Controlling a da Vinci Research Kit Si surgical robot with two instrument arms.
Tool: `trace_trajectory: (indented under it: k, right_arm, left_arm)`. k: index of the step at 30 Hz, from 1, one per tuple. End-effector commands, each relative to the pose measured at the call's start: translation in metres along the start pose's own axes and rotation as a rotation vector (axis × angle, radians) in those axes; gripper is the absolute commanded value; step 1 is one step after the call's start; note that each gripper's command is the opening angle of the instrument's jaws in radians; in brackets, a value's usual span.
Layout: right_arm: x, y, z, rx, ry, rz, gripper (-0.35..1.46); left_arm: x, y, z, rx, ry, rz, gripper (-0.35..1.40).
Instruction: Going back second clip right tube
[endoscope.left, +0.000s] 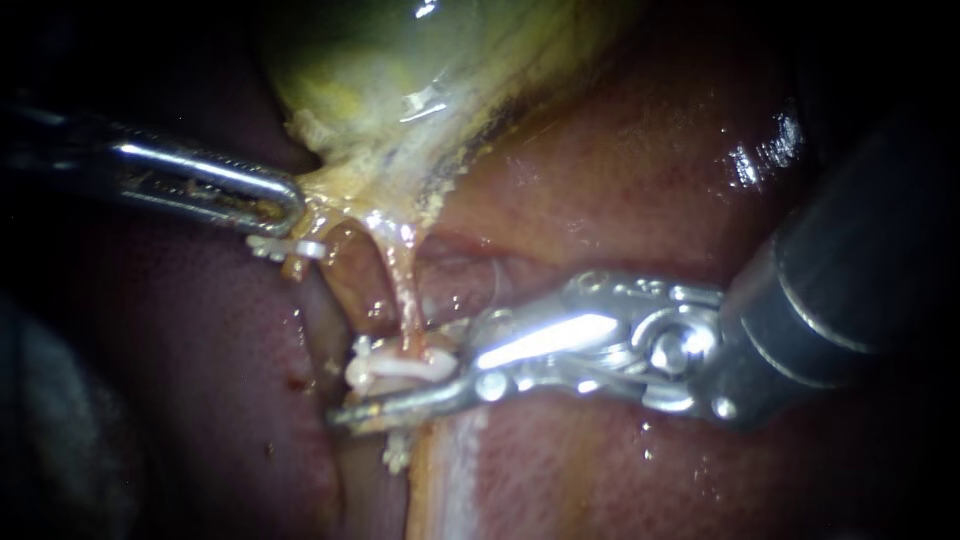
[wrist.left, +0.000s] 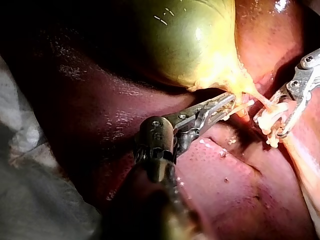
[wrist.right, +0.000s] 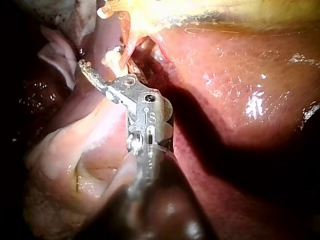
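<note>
The right instrument (endoscope.left: 400, 385) had its jaws apart, and the clip (endoscope.left: 395, 368) on the right tube (endoscope.left: 403, 295) sat between them. The left instrument (endoscope.left: 290, 200) had its jaws clamped on the gallbladder (endoscope.left: 400, 70), just above the other clip (endoscope.left: 290, 247). The liver (endoscope.left: 620, 170) lay behind.

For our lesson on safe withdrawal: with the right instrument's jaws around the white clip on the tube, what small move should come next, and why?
Probably ease the right instrument straight back along its shaft. The clip already sits across the tube and the jaws look apart, so backing out squarely should avoid dragging it.
</note>
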Motion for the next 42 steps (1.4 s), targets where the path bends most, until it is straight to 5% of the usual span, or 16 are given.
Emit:
trace_trajectory:
  k: [1, 11, 23, 27, 33, 42]
  right_arm:
    - [0.0, 0.0002, -0.0001, -0.003, 0.002, -0.016, 0.5]
    - [-0.0004, 0.0017, -0.0016, -0.03, 0.022, -0.11, 0.5]
    - [-0.0014, 0.0006, -0.0069, -0.023, 0.027, -0.322, 0.5]
    - [-0.0011, 0.0001, -0.0095, -0.034, 0.012, -0.383, 0.5]
    - [0.0005, -0.0008, -0.0135, -0.069, -0.069, -0.448, 0.5]
    - [0.0005, -0.0012, -0.0162, -0.068, -0.072, -0.481, 0.5]
  left_arm:
    - [0.0, -0.0001, 0.0001, 0.0, 0.0, 0.0, -0.35]
    - [0.0, 0.0, 0.0, 0.0, 0.0, 0.0, -0.35]
    - [-0.0001, 0.0, -0.0001, 0.0, 0.0, 0.0, -0.35]
    - [-0.0002, 0.0, -0.0002, -0.001, 0.0, 0.001, -0.35]
    - [-0.0002, 0.0, -0.0002, -0.001, 0.0, 0.001, -0.35]
    - [-0.0002, 0.0, -0.0002, -0.001, -0.001, 0.001, -0.35]
